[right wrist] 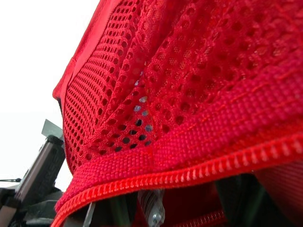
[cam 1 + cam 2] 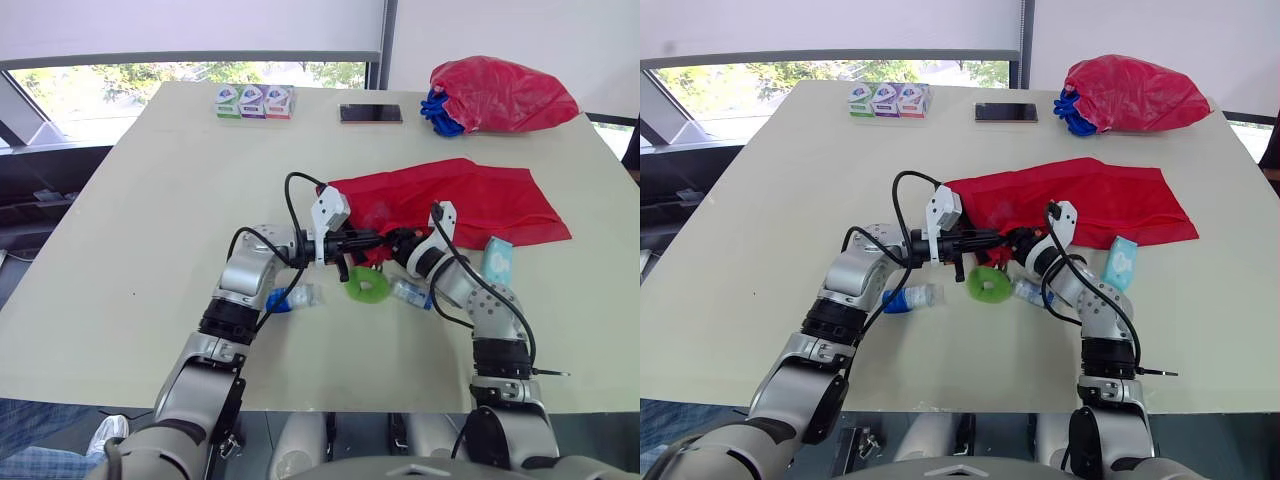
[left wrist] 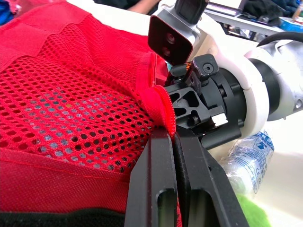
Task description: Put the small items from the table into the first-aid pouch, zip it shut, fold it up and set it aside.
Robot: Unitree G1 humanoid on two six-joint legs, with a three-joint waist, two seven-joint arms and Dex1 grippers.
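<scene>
The red first-aid pouch [image 2: 460, 198] lies spread flat on the table, its mesh pocket [image 3: 71, 104] facing up. My left gripper [image 2: 368, 240] is shut on the pouch's near zipper edge [image 3: 163, 106], which bunches up between its fingers [image 3: 161, 161]. My right gripper [image 2: 397, 245] sits right against the same edge, facing the left one. Up close, the right wrist view has the mesh and zipper tape [image 1: 180, 175]. On the table just in front lie a green ring [image 2: 367, 287], a small clear bottle with a blue cap [image 2: 292, 297], another small bottle [image 2: 411, 292] and a pale blue tissue pack [image 2: 497, 262].
Along the far edge of the table stand three small boxes [image 2: 254, 101] and a dark phone [image 2: 370, 113]. At the far right corner rests a stuffed red bag with something blue [image 2: 500, 95]. Bare tabletop [image 2: 150, 220] stretches to the left.
</scene>
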